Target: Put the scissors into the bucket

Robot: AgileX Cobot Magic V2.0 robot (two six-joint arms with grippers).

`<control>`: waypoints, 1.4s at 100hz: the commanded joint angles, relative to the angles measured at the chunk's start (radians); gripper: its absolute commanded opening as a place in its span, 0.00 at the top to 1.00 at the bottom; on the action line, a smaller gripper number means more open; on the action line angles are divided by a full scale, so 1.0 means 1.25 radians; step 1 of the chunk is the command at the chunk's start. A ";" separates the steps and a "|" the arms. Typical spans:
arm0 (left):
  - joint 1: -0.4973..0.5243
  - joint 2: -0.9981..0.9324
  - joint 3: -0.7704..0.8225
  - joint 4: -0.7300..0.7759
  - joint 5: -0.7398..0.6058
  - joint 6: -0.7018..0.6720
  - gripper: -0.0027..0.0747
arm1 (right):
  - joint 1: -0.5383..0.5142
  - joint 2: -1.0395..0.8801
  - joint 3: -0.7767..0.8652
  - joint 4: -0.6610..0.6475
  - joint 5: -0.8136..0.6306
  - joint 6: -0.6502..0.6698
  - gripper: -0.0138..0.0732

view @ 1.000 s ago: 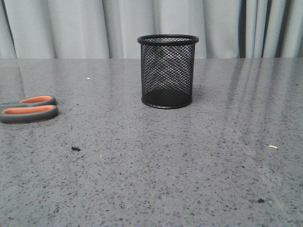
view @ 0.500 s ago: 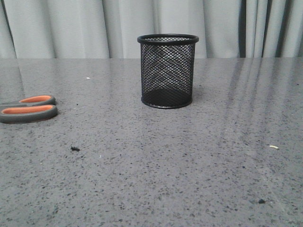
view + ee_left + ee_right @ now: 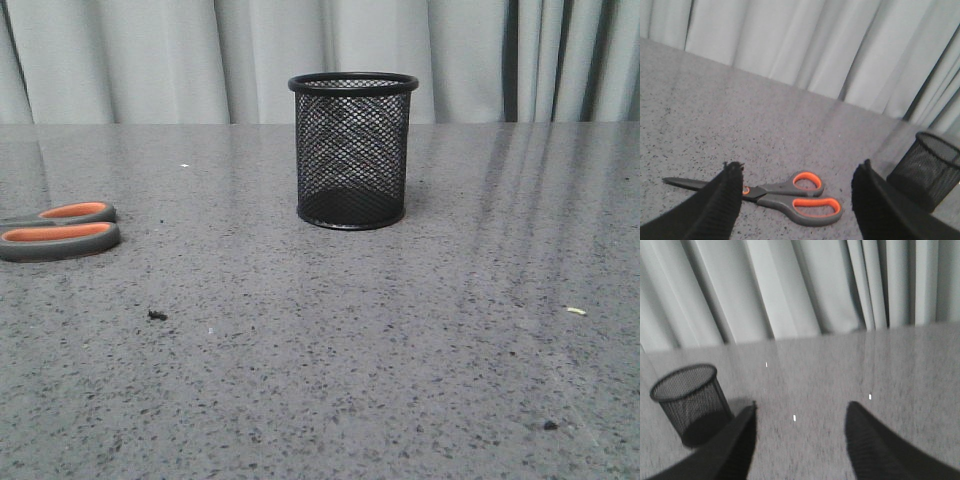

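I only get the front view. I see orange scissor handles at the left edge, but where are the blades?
Observer: The left wrist view shows the whole scissors. The dark blades are closed and lie flat on the table, pointing away from the bucket.
Operator: Is a robot hand near them?
Observer: Yes. The left gripper hangs over them, and its fingers stand wide apart.
Operator: And the other hand?
Observer: The right gripper is open too, holding nothing, with the bucket off to one side of it.
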 commanded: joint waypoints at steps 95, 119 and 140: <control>-0.046 0.926 -0.777 0.305 0.703 0.899 0.46 | 0.086 0.123 -0.063 -0.008 -0.018 -0.017 0.36; -0.046 0.986 -0.777 0.269 0.716 1.074 0.46 | 0.086 0.123 -0.063 -0.008 -0.018 -0.018 0.36; -0.041 1.046 -0.780 0.252 0.658 1.083 0.46 | 0.086 0.123 -0.063 -0.008 -0.013 -0.018 0.36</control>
